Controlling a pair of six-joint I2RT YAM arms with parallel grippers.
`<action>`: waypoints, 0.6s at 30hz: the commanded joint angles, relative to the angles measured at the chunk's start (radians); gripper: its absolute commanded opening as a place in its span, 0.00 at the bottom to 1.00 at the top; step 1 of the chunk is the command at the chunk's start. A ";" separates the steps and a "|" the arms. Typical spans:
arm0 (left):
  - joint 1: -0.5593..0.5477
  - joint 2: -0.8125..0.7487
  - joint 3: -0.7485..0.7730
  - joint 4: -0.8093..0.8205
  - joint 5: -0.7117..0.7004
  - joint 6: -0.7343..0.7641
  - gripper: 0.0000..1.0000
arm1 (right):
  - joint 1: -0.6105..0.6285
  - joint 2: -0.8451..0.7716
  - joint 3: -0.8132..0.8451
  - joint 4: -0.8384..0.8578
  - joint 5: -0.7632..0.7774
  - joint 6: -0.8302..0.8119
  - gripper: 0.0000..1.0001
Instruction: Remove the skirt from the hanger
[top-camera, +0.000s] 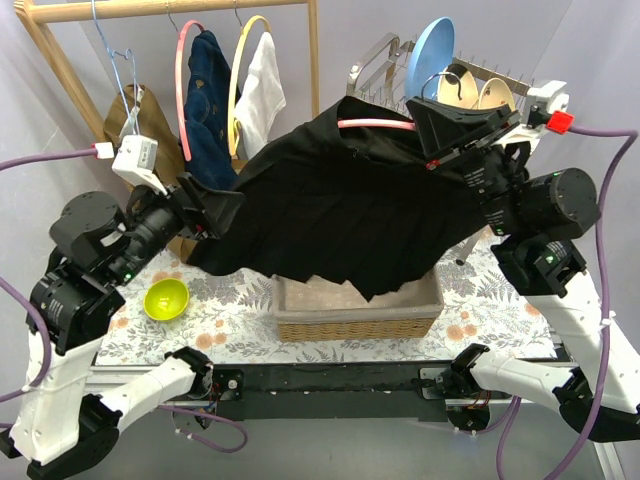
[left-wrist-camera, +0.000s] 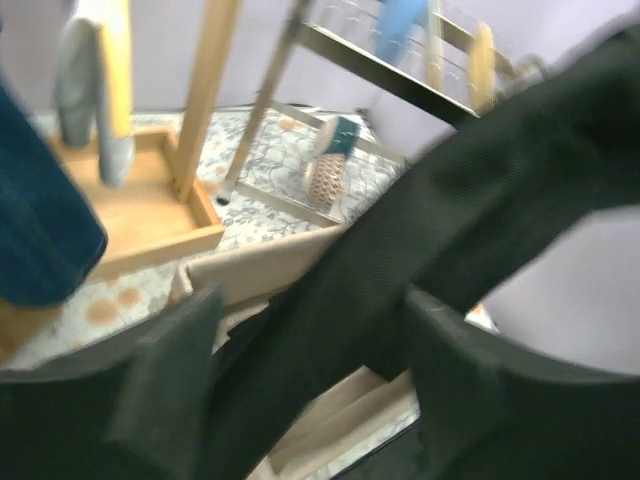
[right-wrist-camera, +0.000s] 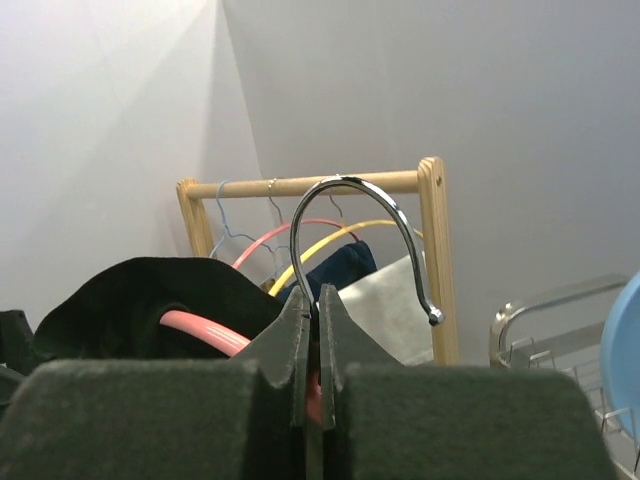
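Observation:
The black skirt (top-camera: 340, 210) is stretched in the air between both grippers, above a basket. It still hangs on the pink hanger (top-camera: 375, 124). My right gripper (top-camera: 428, 128) is shut on the hanger's metal hook (right-wrist-camera: 350, 185). In the right wrist view its jaws (right-wrist-camera: 313, 300) pinch the hook's stem, with the pink bar (right-wrist-camera: 205, 333) and the skirt (right-wrist-camera: 130, 290) to the left. My left gripper (top-camera: 222, 208) is at the skirt's left edge. In the blurred left wrist view its jaws (left-wrist-camera: 315, 360) stand wide apart, with a band of skirt (left-wrist-camera: 420, 230) running between them.
A woven basket (top-camera: 300, 322) sits under the skirt on the flowered cloth. A green bowl (top-camera: 166, 299) lies at the left. A wooden rack (top-camera: 170, 8) at the back holds hangers, a blue garment (top-camera: 207, 100) and a white one (top-camera: 262, 100). A dish rack (top-camera: 470, 85) stands at the back right.

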 joint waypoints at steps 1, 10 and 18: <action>0.011 0.017 0.083 0.073 0.257 0.146 0.82 | -0.014 0.004 0.070 0.051 -0.200 -0.020 0.01; 0.011 0.209 0.250 0.144 0.453 0.195 0.91 | -0.014 0.060 0.062 -0.029 -0.392 -0.005 0.01; 0.010 0.355 0.276 0.177 0.673 0.114 0.91 | -0.014 0.094 0.044 -0.023 -0.392 -0.012 0.01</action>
